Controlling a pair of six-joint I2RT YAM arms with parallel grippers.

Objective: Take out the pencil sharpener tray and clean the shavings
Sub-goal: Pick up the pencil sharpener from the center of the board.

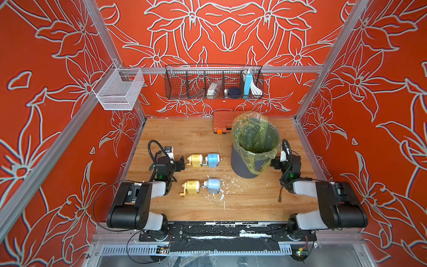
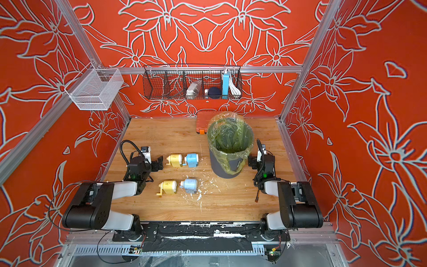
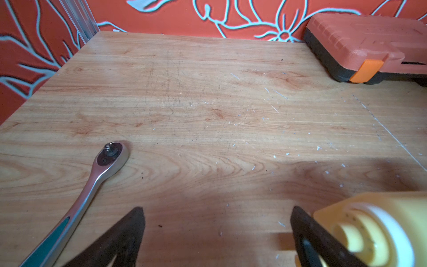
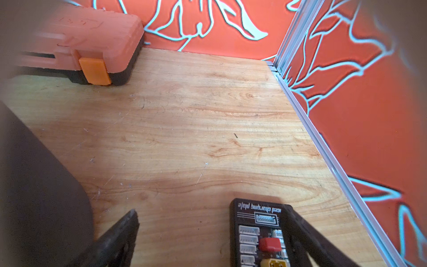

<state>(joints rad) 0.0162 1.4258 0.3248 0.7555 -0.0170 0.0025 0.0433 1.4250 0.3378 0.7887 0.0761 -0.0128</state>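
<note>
One wooden table [image 1: 184,134] carries everything. The grey bin [image 1: 242,165] with a green liner stands right of centre, and the orange tool case [image 1: 221,119] is behind it at the back wall. Jaws of the left gripper [image 3: 216,209] are wide apart with nothing between them, just left of the far yellow sharpener [image 1: 196,160]. Jaws of the right gripper [image 4: 211,210] are also spread and empty, close to the bin's right side. I count four sharpeners in two rows. The far blue sharpener [image 1: 213,160] is right beside the far yellow one. The near yellow sharpener [image 1: 191,187] and near blue sharpener [image 1: 213,185] are also side by side. I can't make out the trays from the bodies. A ratchet [image 3: 101,171] lies by the left gripper and a charging board [image 4: 258,231] by the right. Whitish shavings [image 1: 221,191] are scattered on the table around the near blue sharpener, towards the bin.
</note>
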